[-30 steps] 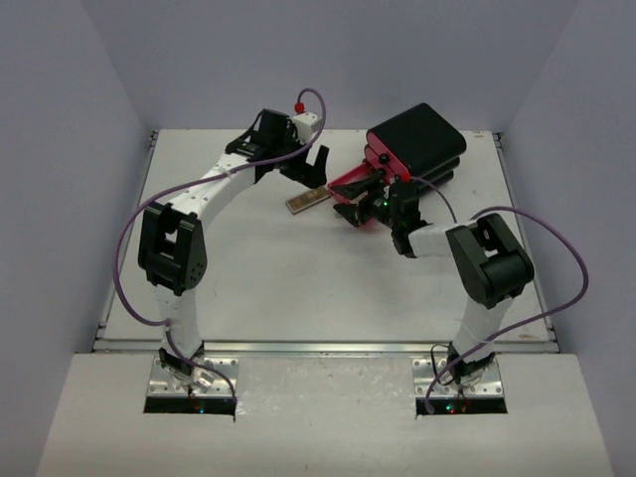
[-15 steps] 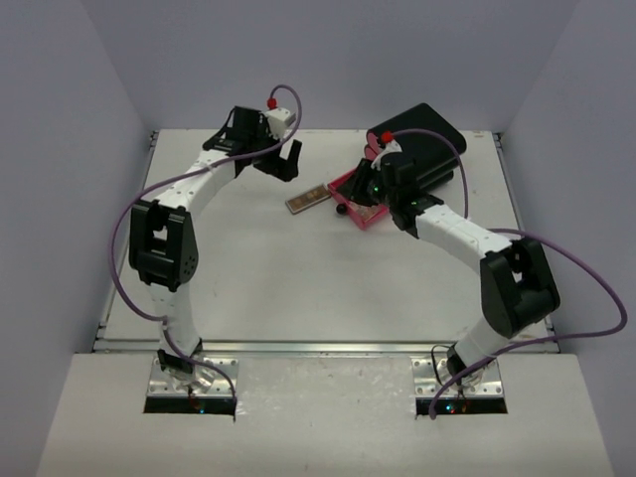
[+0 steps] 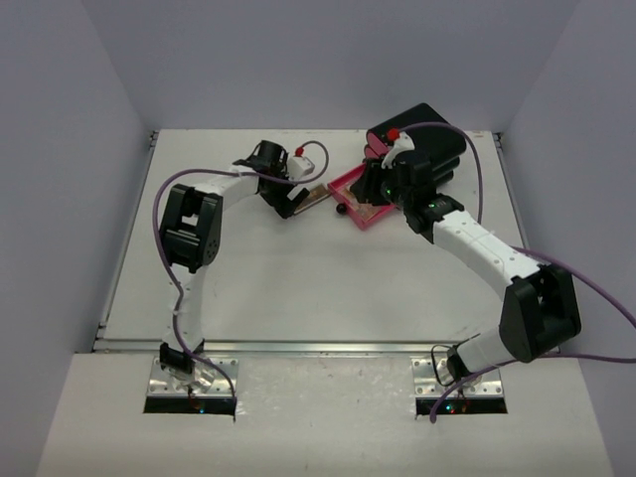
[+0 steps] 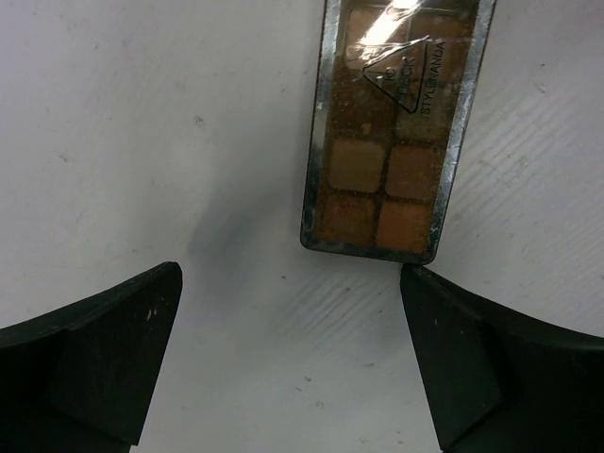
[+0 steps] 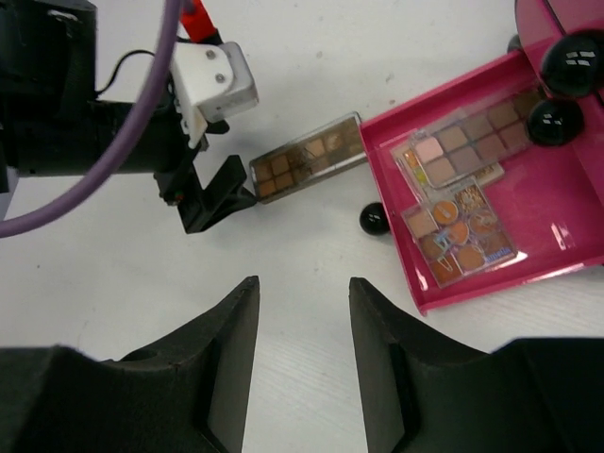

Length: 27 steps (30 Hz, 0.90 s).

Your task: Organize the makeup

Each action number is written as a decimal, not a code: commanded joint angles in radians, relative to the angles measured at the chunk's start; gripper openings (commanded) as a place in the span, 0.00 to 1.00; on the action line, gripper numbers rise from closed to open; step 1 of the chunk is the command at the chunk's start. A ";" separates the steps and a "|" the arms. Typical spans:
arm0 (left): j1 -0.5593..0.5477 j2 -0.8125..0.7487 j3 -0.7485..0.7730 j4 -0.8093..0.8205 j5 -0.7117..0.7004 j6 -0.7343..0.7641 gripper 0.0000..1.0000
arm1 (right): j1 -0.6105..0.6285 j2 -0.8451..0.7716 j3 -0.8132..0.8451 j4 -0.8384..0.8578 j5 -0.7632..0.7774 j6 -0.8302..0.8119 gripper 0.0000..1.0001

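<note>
Currently the left end effector (image 4: 288, 311) is spread wide with nothing between its fingers, low over the counter (image 4: 142, 123). One eyeshadow palette (image 4: 392, 142) lies flat on the counter just ahead of it, not centred in the gap but offset toward the finger on the right of the wrist view, whose tip sits just beside the palette's near corner. The long axis runs away from the end effector, slightly tilted, so the fingers would close across the short width; judgement: a small sideways shift is needed first. The left arm is clearly the nearer one. The right end effector (image 5: 302, 311) hangs higher, fingers a narrow gap apart and empty, with the same palette ahead and the pink drawer (image 5: 557, 226) ahead to its right, three more palettes (image 5: 453, 151) already inside. A small black knob sits on the front of the drawer. The palette's far end is cut off in the left wrist view. Round black items (image 5: 552, 121) at the drawer's far corner: knobs or compacts, cannot tell.
</note>
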 commanded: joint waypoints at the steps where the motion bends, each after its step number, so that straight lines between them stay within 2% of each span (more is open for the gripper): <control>1: -0.027 -0.014 0.008 0.055 0.073 0.029 1.00 | -0.026 -0.037 -0.063 0.018 0.023 0.001 0.44; 10: -0.041 0.025 0.036 0.035 0.092 -0.008 1.00 | -0.068 -0.066 -0.119 0.040 0.002 0.053 0.44; 18: -0.044 -0.028 0.086 0.039 0.147 -0.157 1.00 | -0.074 -0.071 -0.136 0.044 0.003 0.062 0.44; 27: -0.087 -0.025 0.087 0.045 0.058 -0.199 1.00 | -0.077 -0.077 -0.149 0.044 0.008 0.065 0.44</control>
